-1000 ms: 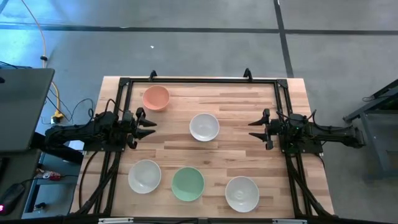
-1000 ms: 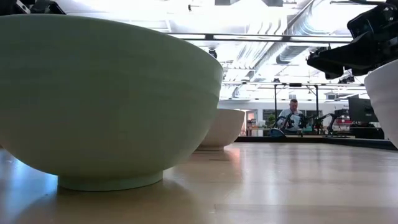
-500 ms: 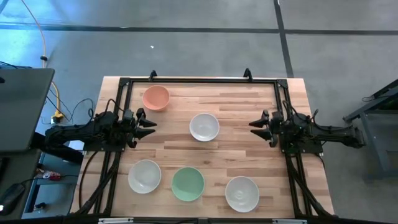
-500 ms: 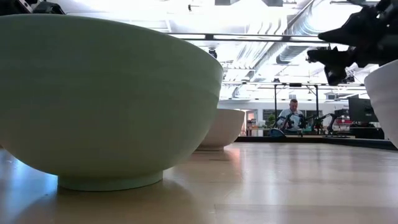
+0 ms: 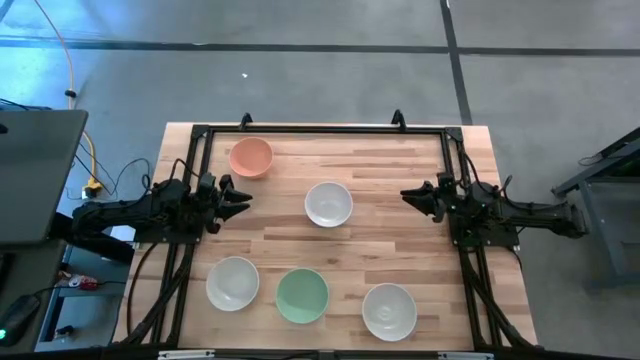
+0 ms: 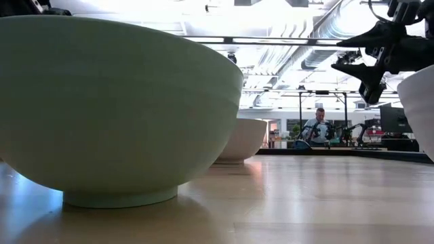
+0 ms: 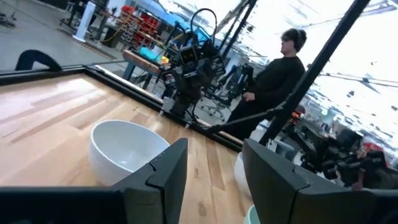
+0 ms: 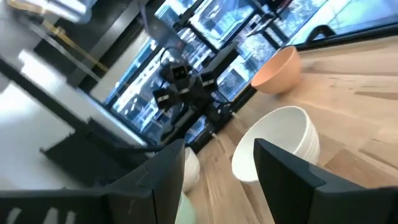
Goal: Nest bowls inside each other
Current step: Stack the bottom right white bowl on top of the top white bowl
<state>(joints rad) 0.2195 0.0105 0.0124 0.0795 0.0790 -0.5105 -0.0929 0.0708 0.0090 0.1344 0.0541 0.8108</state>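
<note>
Five smooth, round bowls sit upright and apart on a pale wood-plank worktop (image 5: 400,170): a salmon bowl (image 5: 250,157) near the far left corner, a white bowl (image 5: 328,203) at the centre, and along the near edge another white bowl (image 5: 233,282), a mint green bowl (image 5: 302,295) and a third white bowl (image 5: 389,311). The left claw (image 5: 240,197) hangs at the worktop's left side, fingers parted and empty. The right claw (image 5: 411,196) hangs at the right side, likewise open, gripping nothing.
</note>
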